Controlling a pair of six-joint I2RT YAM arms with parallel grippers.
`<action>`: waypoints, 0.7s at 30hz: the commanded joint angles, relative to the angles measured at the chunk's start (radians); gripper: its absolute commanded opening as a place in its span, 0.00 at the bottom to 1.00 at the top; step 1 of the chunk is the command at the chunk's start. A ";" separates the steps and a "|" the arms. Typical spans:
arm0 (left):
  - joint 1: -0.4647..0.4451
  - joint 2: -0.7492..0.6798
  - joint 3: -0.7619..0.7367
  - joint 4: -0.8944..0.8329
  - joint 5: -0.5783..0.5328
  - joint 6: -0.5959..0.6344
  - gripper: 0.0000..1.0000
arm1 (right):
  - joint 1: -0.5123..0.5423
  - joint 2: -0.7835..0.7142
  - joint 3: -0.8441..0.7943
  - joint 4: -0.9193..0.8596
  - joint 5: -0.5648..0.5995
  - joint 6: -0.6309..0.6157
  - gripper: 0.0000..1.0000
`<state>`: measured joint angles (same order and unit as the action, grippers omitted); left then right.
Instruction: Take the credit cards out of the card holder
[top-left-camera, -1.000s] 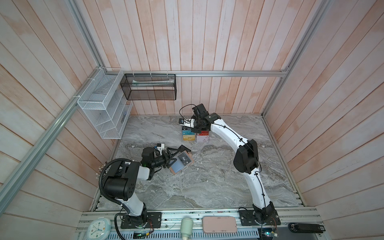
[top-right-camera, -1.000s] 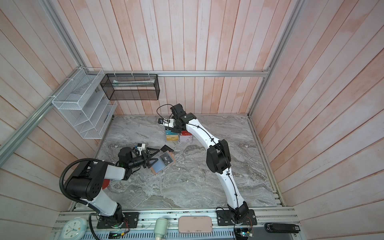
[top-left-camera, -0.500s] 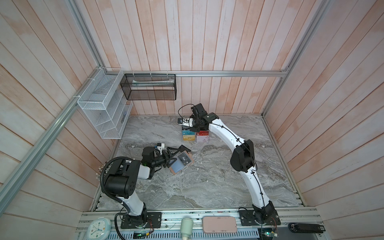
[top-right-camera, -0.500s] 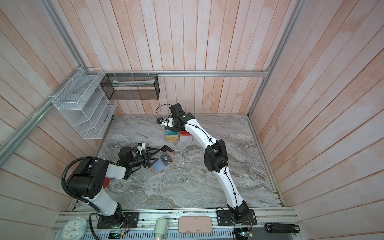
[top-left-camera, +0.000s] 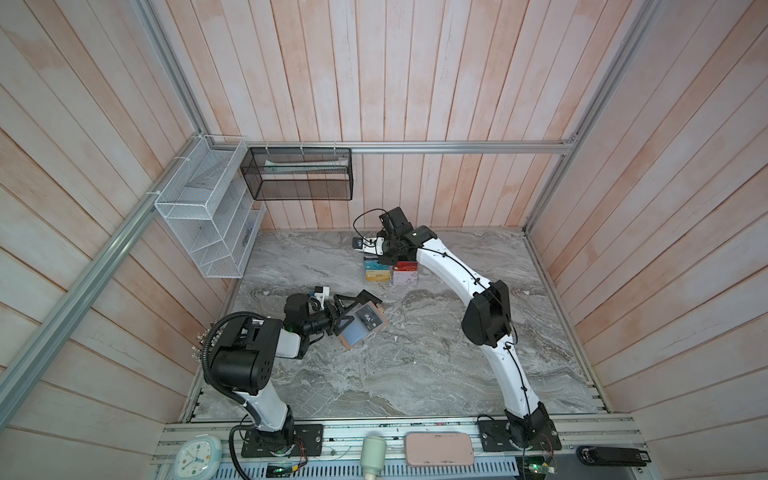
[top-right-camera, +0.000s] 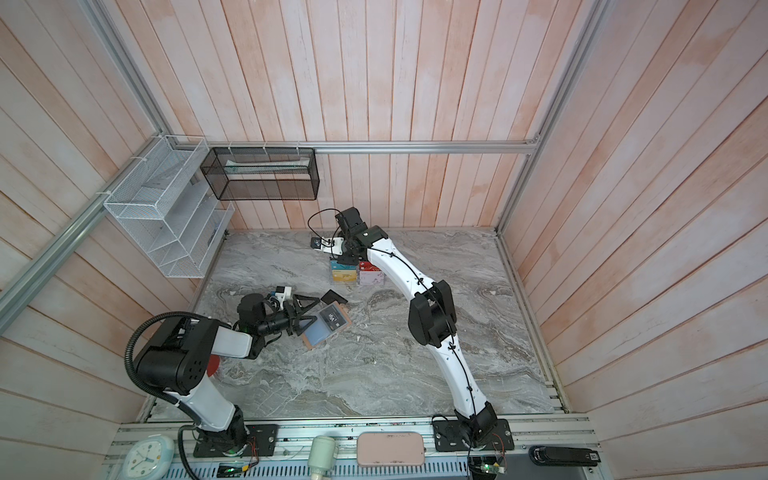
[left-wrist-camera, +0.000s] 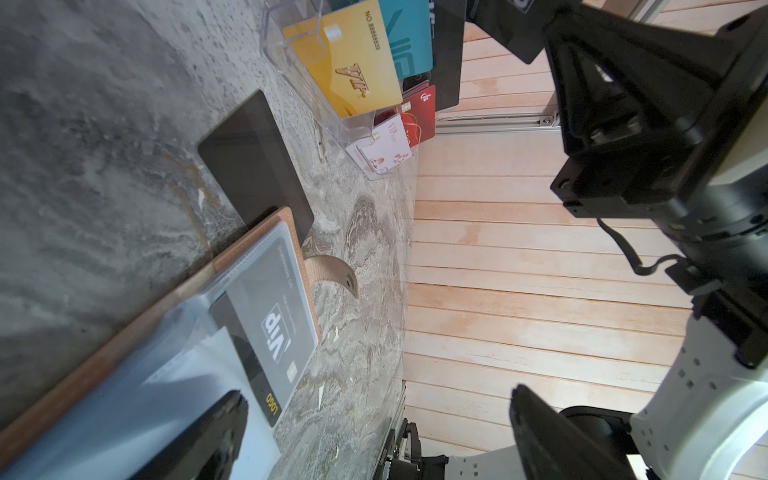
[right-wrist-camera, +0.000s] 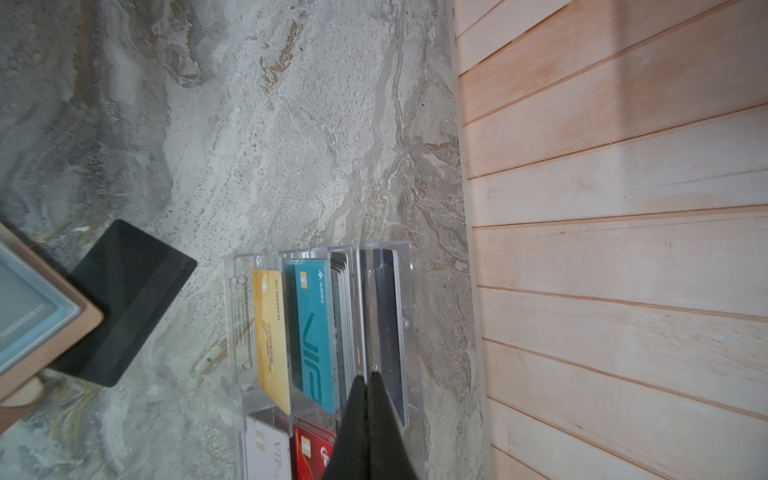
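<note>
The tan card holder (top-left-camera: 348, 344) (top-right-camera: 308, 341) lies open on the marble, pale blue lining up. A black "Vip" credit card (left-wrist-camera: 270, 324) (top-left-camera: 368, 319) sits in its clear pocket. Partly tucked under the holder's far edge, a plain black card (left-wrist-camera: 253, 166) (right-wrist-camera: 124, 299) (top-left-camera: 369, 296) lies flat on the table. My left gripper (top-left-camera: 353, 312) (left-wrist-camera: 376, 397) is open at the holder. One fingertip (left-wrist-camera: 224, 432) is over the blue lining; the other is held clear of it. My right gripper (top-left-camera: 387, 261) (right-wrist-camera: 368, 374) is shut, its tips at the back tier of the acrylic rack.
The clear acrylic rack (top-left-camera: 377, 279) (right-wrist-camera: 237, 332) of coloured cards stands near the back wall. White (top-left-camera: 203, 216) and black (top-left-camera: 299, 174) wire baskets hang at back left. A pink case (top-left-camera: 438, 449) and clock (top-left-camera: 197, 455) sit on the front rail. Something dark red (top-right-camera: 212, 365) shows under the left arm.
The right arm has edged slightly left over the rack, its gripper still shut. The left arm and the card holder have not moved.
</note>
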<state>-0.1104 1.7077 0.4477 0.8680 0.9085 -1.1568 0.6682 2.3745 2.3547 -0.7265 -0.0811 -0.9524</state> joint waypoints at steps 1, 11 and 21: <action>0.002 -0.018 -0.010 0.026 0.007 0.001 1.00 | 0.009 -0.058 -0.037 0.002 -0.020 0.025 0.00; 0.000 -0.004 -0.009 0.026 0.006 0.006 1.00 | 0.027 -0.106 -0.139 0.032 -0.010 0.043 0.00; -0.006 0.003 -0.008 0.032 0.006 0.003 1.00 | 0.038 -0.129 -0.158 0.039 -0.012 0.062 0.00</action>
<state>-0.1123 1.7073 0.4469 0.8688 0.9085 -1.1564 0.7006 2.2978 2.2055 -0.6933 -0.0834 -0.9108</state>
